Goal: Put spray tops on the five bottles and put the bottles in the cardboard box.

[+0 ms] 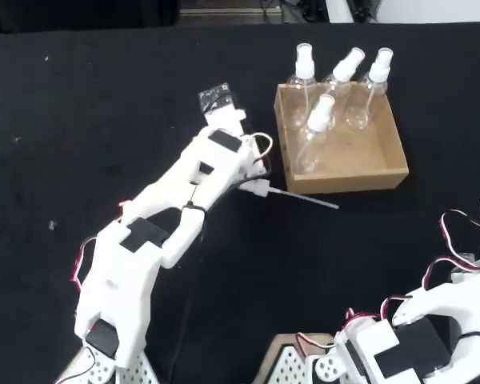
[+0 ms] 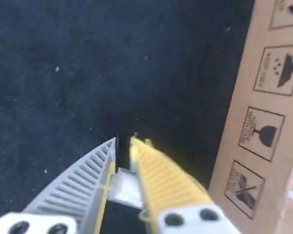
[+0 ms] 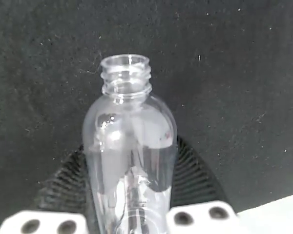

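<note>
On the black tabletop, from the high view: left arm stretched from the near-left corner toward the cardboard box, with the left hand just beside the box's near-left corner. Pinched there, a white spray top, with thin dip tube lying along the tabletop close to the box's front wall. Inside the box, four capped bottles: three along the far wall, one in front of them. At the near-right edge, part of the right arm.

From the left wrist view: left hand closed on the spray top, a white piece wedged between the grey finger and the yellow finger. Close beside, the box's wall with printed symbols, over dark tabletop.

From the right wrist view: right hand clamped around a clear bottle, dark jaws against both sides of its body. Threaded neck open, pointing away from the camera. Behind it, black tabletop.
</note>
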{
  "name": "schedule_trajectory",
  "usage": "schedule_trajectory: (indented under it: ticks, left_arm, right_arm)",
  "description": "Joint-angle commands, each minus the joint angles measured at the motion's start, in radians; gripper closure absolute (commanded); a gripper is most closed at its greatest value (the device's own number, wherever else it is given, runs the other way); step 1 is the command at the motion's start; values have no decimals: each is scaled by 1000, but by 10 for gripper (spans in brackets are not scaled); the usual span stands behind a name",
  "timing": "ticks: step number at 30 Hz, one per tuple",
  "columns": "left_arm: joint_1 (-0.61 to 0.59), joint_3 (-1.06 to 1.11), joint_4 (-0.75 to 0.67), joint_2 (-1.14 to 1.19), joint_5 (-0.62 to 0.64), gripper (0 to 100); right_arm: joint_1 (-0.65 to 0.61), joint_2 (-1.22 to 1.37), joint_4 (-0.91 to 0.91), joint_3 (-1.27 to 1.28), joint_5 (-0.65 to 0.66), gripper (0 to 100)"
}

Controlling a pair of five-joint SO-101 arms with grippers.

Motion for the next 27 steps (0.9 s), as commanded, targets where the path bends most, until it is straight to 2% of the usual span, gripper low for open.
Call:
schedule_trajectory:
  ticks: [1,4,13,19,27]
  left_arm:
    - [-24,-139,100,-21,11,743]
    - [-22,-173,183,-21,64,670]
    - [16,-229,382,-11,72,715]
    - [24,-203,402,-9,149,710]
    - [45,-177,341,-8,215,710]
  right_arm:
    - [25,-1,-18,-59,9,987]
    - [25,-1,-18,-59,9,987]
    - [25,-1,-18,-59,9,987]
    - [25,-1,-18,-59,9,987]
    - [25,-1,-18,-59,9,987]
